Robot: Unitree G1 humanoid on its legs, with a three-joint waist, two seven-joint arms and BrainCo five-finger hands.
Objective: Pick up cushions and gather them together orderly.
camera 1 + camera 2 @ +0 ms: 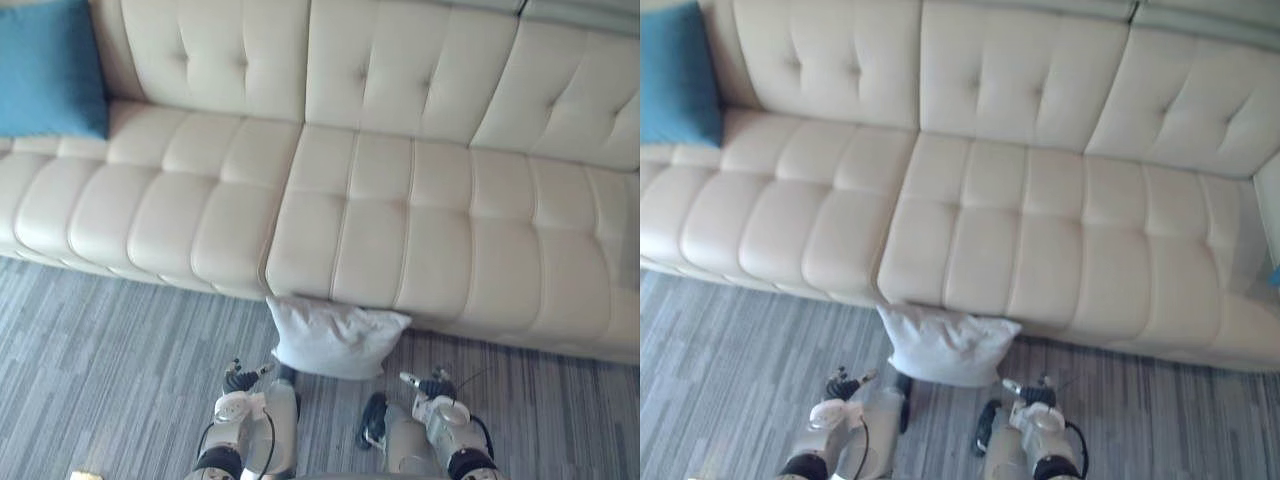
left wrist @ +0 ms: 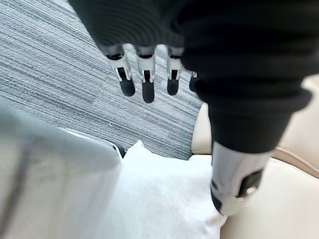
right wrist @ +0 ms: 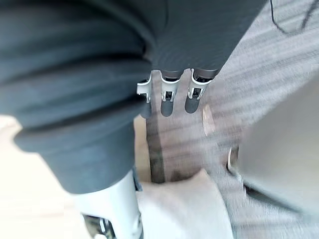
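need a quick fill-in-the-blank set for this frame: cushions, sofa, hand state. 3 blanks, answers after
1. The floor cushion, lying against the sofa's front, is ___ in colour.
2. The blue cushion sits at the sofa's ___ end.
3. The left hand and right hand are both ___, holding nothing.

Missing words: white; left; open
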